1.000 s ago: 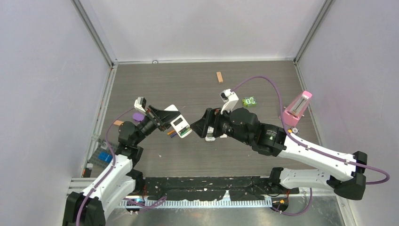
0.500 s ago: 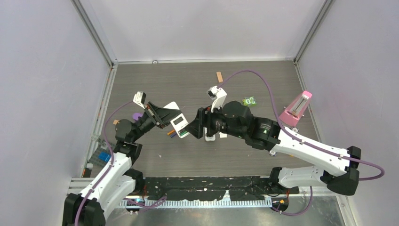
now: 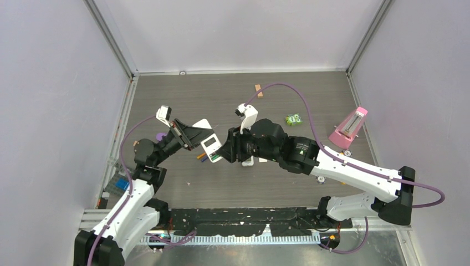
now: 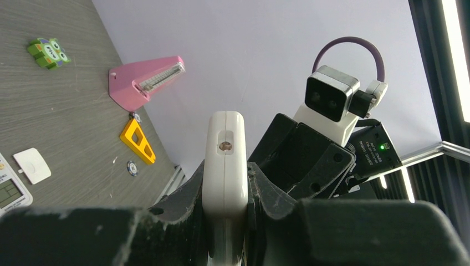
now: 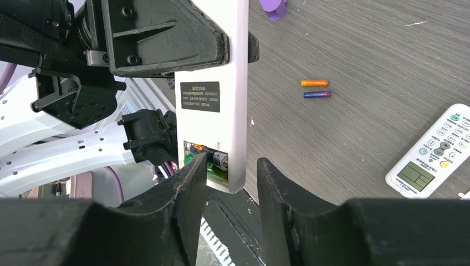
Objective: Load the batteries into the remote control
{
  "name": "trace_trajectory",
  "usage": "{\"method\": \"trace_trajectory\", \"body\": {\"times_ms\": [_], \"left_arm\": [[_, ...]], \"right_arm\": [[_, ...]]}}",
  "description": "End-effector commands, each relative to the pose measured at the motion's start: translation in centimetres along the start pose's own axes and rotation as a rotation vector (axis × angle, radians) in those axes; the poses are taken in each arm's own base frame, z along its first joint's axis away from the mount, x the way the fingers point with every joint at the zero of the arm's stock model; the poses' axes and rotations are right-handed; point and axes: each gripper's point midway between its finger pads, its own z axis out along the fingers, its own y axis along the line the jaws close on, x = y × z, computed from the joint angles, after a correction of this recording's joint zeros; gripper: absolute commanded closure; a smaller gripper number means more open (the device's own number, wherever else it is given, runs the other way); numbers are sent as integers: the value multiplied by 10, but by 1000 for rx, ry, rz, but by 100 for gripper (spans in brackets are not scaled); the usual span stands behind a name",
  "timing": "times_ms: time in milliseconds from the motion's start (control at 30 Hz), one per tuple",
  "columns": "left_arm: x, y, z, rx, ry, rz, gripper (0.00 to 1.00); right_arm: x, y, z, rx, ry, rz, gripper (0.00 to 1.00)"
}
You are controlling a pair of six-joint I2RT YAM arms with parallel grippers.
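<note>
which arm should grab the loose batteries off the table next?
Right, likely. The left tool is shut on the remote, holding it up. The right tool is open, fingers apart at the remote's open end, and the orange battery and purple battery lie on the table nearby.

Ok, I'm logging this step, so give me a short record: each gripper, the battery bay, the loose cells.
left gripper: shut on the long slim white remote control
right gripper: open, jaws astride the remote's bay end
battery bay: uncovered, two cells seem seated
loose batteries: orange cylindrical cell and blue-purple cylindrical cell, side by side on the grey wood-grain table
</note>
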Motion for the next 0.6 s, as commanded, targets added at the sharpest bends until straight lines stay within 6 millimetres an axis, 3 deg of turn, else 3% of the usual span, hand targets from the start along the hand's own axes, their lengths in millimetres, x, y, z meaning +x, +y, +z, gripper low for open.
{"method": "trace_trajectory", "body": {"times_ms": [0,400,467,567], "left_arm": [[-4,-32,2,83,7,71,100],[-5,-39,1,101,5,78,100],[-5,-39,1,100,5,77,100],[-4,-37,1,97,6,76,100]], "right_arm": [[-14,4,-6,-6,-45,-1,59],[-11,6,-1,-24,-44,45,82],[-13,8,-3,-34,-56,50,81],[-18,9,-7,-46,-78,55,65]]}}
